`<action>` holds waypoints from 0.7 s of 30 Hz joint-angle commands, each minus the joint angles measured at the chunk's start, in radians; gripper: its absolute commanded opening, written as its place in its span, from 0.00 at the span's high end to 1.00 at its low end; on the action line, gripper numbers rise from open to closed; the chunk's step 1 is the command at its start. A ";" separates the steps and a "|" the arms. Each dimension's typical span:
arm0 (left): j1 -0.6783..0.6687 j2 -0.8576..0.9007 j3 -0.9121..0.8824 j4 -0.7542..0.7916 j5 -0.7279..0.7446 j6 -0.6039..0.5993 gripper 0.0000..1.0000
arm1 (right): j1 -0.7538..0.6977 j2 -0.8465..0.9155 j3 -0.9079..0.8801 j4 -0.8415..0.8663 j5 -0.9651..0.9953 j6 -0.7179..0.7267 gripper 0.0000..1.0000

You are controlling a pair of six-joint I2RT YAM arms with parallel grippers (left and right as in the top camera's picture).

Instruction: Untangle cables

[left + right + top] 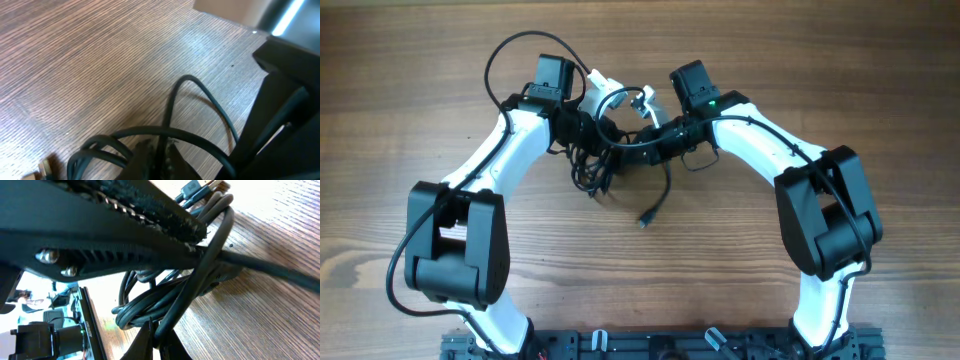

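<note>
The overhead view looks straight down on the tabletop (820, 80) from well above. Both wrist views skim it at close range, sharing the cables (592, 178).

The cables (592, 172) are plain black with a slight sheen. The table (410, 90) is warm brown wood, streaked with fine darker grain lines. The left arm (508, 152) and right arm (760, 142) are white with black joints, and a small green light (713, 101) glows on the right one.

Bright even daylight; blurred, glary wrist close-ups.
</note>
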 commanded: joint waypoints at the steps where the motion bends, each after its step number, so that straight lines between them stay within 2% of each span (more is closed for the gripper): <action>1: -0.006 -0.020 -0.012 -0.002 -0.018 0.005 0.91 | 0.008 0.015 -0.006 0.007 -0.044 -0.021 0.96; 4: -0.006 -0.020 -0.013 -0.002 -0.017 0.005 0.89 | 0.008 0.015 -0.006 0.008 -0.044 -0.020 0.96; 7: -0.006 -0.020 -0.019 0.002 -0.022 0.005 0.96 | 0.008 0.015 -0.006 0.008 -0.044 -0.021 0.96; 11: -0.003 -0.022 -0.020 0.002 -0.028 -0.023 0.96 | 0.008 0.015 -0.006 0.016 -0.040 0.010 0.96; 17: 0.012 -0.051 -0.020 -0.014 -0.016 -0.033 0.96 | 0.008 0.015 -0.006 0.056 0.041 0.124 0.96; 21: 0.035 -0.092 -0.020 -0.034 0.049 -0.033 0.96 | 0.008 0.015 -0.006 0.074 0.177 0.248 0.96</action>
